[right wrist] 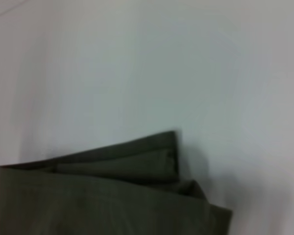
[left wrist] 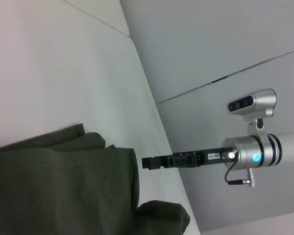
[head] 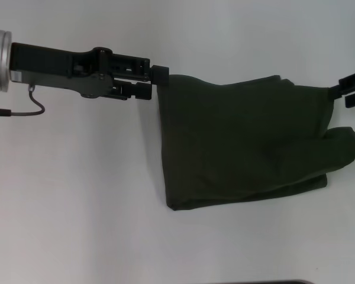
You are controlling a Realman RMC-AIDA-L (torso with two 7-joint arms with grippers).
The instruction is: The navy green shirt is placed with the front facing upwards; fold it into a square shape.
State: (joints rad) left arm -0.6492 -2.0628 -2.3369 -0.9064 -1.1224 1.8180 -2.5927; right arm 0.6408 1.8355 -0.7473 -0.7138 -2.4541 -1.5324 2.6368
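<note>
Shirt (head: 248, 142) lying on table (head: 77, 207).
Left gripper (head: 161, 75) open near shirt's left corner, right gripper (head: 342, 90) open near its right corner.

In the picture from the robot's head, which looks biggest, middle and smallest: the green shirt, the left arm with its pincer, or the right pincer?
1. The green shirt, folded on the white table, looks biggest.
2. The left arm, with its left pincer open near a shirt corner.
3. The right pincer, cut off by the picture's edge, so its true size is unsure.

A plain white desk (head: 77, 207) fills the frame; the folded navy green shirt (head: 242, 142) lies on it, right of centre.
</note>
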